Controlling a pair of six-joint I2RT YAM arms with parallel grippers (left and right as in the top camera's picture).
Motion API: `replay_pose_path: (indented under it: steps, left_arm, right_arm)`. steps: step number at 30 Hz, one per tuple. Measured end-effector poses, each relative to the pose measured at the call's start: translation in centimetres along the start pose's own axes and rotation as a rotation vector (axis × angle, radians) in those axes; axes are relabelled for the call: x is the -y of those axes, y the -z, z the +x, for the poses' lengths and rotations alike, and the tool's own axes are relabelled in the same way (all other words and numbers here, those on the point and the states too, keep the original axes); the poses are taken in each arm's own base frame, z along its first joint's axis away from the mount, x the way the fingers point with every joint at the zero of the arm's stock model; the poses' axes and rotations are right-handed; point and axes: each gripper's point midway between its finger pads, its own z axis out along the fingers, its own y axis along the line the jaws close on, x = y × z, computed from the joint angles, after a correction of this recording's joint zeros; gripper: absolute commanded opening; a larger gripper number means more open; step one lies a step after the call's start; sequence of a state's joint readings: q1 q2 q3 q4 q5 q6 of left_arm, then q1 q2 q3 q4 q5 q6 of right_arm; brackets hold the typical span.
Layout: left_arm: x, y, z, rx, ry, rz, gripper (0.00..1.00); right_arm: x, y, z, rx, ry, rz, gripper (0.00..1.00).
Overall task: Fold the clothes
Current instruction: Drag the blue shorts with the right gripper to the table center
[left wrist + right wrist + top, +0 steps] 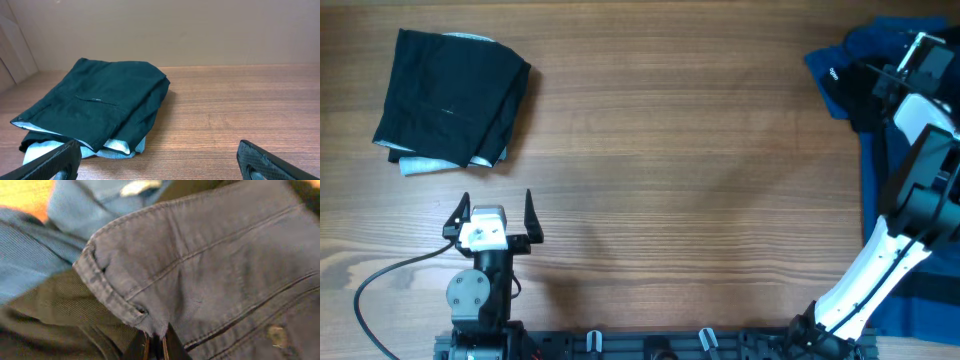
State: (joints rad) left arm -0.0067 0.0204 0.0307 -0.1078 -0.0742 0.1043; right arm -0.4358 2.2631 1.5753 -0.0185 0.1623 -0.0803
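Note:
A heap of clothes [850, 70] lies at the table's far right: a navy garment [210, 255] with stitched seams and a small pale button [274, 335], brighter blue cloth [30, 255] and black cloth [60, 315]. My right gripper [876, 82] reaches into this heap. In the right wrist view its jaws [155, 344] are shut on the navy garment's waistband edge. A dark garment [450, 100] lies folded at the far left, pale blue cloth showing under it [95, 107]. My left gripper [490, 215] rests open near the front edge, short of that folded garment, its fingers [50, 162] empty.
More blue cloth [910, 300] lies on the table at the right beside the right arm [880, 260]. A black cable [380, 280] curls at the front left by the left arm's base. Bare wooden table [680, 150] stretches between the two piles.

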Motion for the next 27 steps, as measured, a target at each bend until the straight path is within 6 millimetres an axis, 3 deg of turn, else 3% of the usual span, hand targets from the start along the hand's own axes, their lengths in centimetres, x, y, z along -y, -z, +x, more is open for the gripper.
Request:
replay_pose_path:
  steps: [4,7,10,12,13,19,22,24,27]
  left_arm:
    - [0.0,0.0,0.0,0.0,0.0,0.0,1.0]
    - [0.0,0.0,0.0,0.0,0.0,0.0,1.0]
    - [0.0,0.0,0.0,0.0,0.0,0.0,1.0]
    - [0.0,0.0,0.0,0.0,0.0,0.0,1.0]
    - [0.0,0.0,0.0,0.0,0.0,0.0,1.0]
    - [0.0,0.0,0.0,0.0,0.0,0.0,1.0]
    - [0.0,0.0,0.0,0.0,0.0,0.0,1.0]
    - [0.0,0.0,0.0,0.0,0.0,0.0,1.0]
    - [0.0,0.0,0.0,0.0,0.0,0.0,1.0]
  right_arm:
    - [1.2,3.0,-2.9,0.037,-0.01,0.012,0.04]
    - [1.3,5.0,-3.8,0.028,-0.006,0.008,0.04]
    - [-0.1,6.4,-3.6,-0.007,0.017,-0.016,0.04]
    - [-2.9,7.9,-3.2,-0.042,0.059,-0.062,0.04]
    - [-4.4,8.6,-3.0,-0.053,0.079,-0.09,0.04]
    - [-20.6,15.9,-0.3,-0.103,0.258,-0.406,0.04]
    - [-30.2,21.7,3.6,-0.147,0.339,-0.606,0.04]
    - [-34.2,24.8,5.9,-0.17,0.372,-0.684,0.04]
    - [-40.6,31.5,10.5,-0.187,0.473,-0.821,0.04]
